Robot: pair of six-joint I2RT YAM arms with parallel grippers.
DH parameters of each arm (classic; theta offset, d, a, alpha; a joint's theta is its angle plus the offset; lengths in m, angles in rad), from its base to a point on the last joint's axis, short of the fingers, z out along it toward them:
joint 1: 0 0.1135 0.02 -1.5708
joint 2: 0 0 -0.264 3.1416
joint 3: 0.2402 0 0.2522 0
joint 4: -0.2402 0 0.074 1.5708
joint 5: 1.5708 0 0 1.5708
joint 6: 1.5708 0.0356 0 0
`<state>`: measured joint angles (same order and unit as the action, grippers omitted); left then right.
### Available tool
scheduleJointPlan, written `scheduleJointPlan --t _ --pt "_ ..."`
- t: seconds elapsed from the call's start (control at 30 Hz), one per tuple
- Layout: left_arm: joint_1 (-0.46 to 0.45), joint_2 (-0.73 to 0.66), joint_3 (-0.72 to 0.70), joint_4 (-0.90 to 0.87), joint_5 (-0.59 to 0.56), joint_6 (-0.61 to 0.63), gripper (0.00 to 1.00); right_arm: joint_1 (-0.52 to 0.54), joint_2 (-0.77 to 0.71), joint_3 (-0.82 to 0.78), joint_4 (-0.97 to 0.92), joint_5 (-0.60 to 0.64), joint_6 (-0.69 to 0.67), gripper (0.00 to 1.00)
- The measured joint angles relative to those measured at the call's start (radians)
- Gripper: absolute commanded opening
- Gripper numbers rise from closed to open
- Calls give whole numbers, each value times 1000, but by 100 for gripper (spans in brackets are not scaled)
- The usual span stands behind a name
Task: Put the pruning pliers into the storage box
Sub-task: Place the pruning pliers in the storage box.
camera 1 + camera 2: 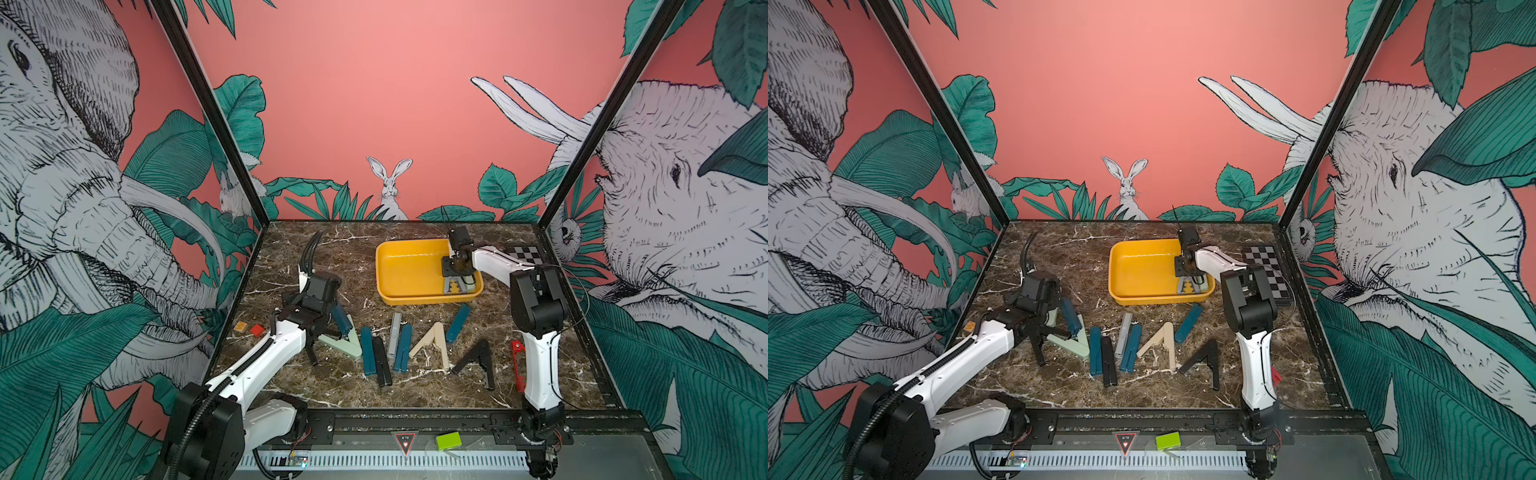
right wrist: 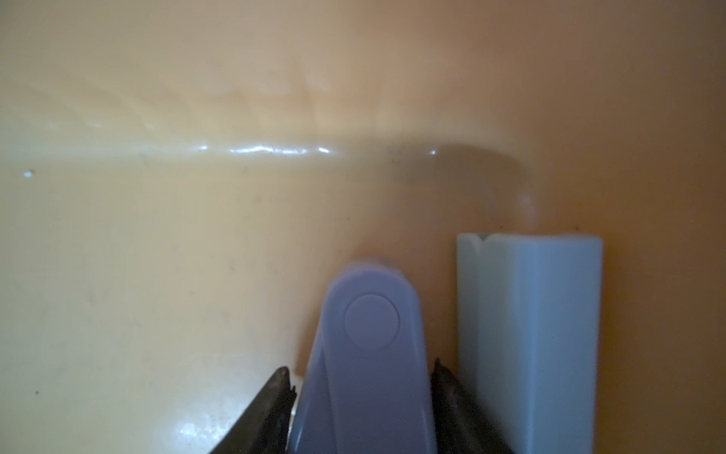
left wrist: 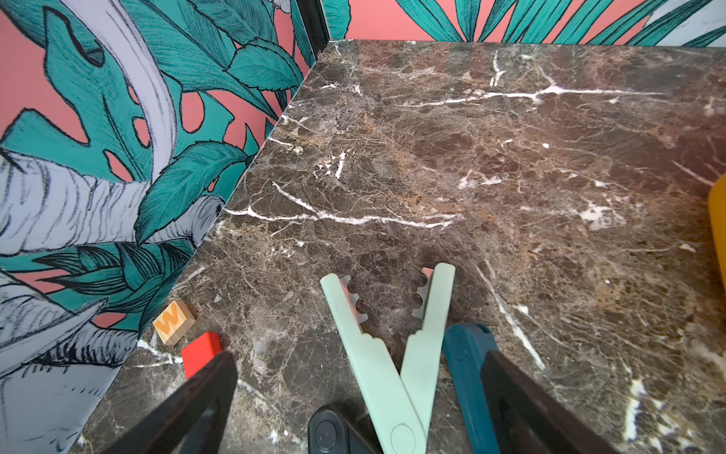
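While the left gripper (image 1: pixel 324 338) hangs spread wide over mint pliers (image 1: pixel 345 347) at 8 o'clock on the desk (image 1: pixel 415 395), the right gripper (image 2: pixel 361 371) straddles grey pruning pliers (image 2: pixel 371 318) in the 5 o'clock corner of the storage box (image 1: pixel 415 300), tight against its rim, clenched or released I cannot tell.

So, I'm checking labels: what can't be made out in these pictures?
Whether the right hand grips the grey pliers: right wrist view blurred; in both top views the hand covers the contact.
The red pliers: partly behind the right arm in both top views.
The pale pliers in the storage box: cut off by the right wrist view's edge.
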<state>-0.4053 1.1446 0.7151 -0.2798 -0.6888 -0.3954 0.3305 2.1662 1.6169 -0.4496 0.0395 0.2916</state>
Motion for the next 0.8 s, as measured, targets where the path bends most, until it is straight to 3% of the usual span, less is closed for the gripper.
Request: scheduleJointPlan --t 0.23,0.27,0.33,0.4,0.5,0.8 --pt "0 0 0 0 0 0 99 -3 0 15 -7 -6 0 56" --pt "0 0 0 0 0 0 99 -4 0 18 -8 -6 0 51" --pt "0 0 0 0 -1 0 99 -5 0 22 -8 -6 0 28" --pt "0 0 0 0 -1 0 99 -5 0 23 -8 -6 1 18" --pt "0 0 0 0 -1 0 99 -6 0 24 -5 -11 8 24" --pt "0 -2 0 0 -8 0 99 -10 0 32 -11 -32 19 0"
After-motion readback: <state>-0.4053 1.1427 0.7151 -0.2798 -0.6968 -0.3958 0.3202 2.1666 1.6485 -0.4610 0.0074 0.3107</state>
